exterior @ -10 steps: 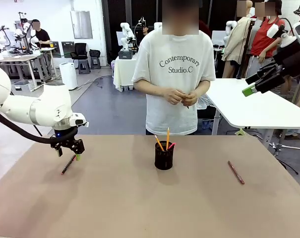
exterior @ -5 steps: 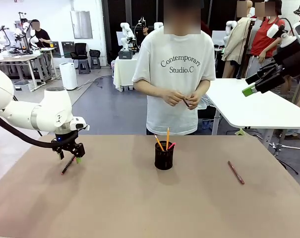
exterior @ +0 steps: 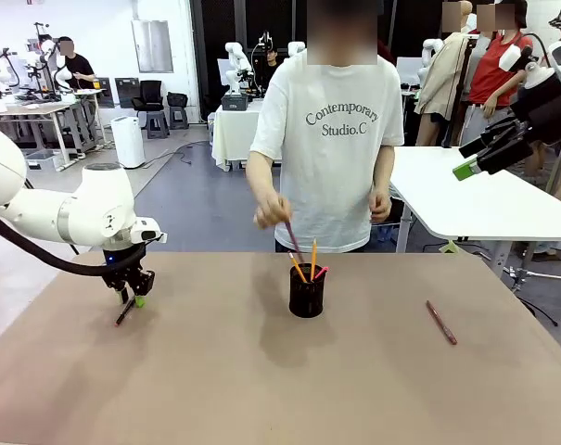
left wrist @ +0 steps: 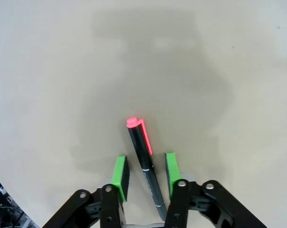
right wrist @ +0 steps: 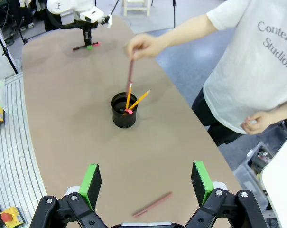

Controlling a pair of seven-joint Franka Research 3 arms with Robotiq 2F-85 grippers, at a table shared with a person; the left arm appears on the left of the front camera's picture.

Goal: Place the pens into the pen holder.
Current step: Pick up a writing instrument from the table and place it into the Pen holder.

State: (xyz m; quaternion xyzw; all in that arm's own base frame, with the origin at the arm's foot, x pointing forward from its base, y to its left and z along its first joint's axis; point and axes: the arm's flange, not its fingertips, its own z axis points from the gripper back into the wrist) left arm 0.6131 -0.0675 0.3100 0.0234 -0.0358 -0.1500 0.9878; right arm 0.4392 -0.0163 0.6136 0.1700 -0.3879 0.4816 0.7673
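Well left of the pen holder point(exterior: 306, 297), my left gripper point(left wrist: 144, 167) straddles the black pink-capped pen point(left wrist: 144, 147) lying flat, pads point(left wrist: 119, 172) not yet clamped, and since it lies skewed between them, I fear it pivots free on pinching.

A brown tabletop point(exterior: 261, 389) fills the foreground. Beyond it lies a grey floor point(exterior: 197, 204), with a white table point(exterior: 484, 199) at right and a cloth-draped table point(exterior: 232, 134) farther back. Black chairs point(exterior: 151, 95) and desks point(exterior: 30, 109) stand at left before a white wall point(exterior: 104, 37).
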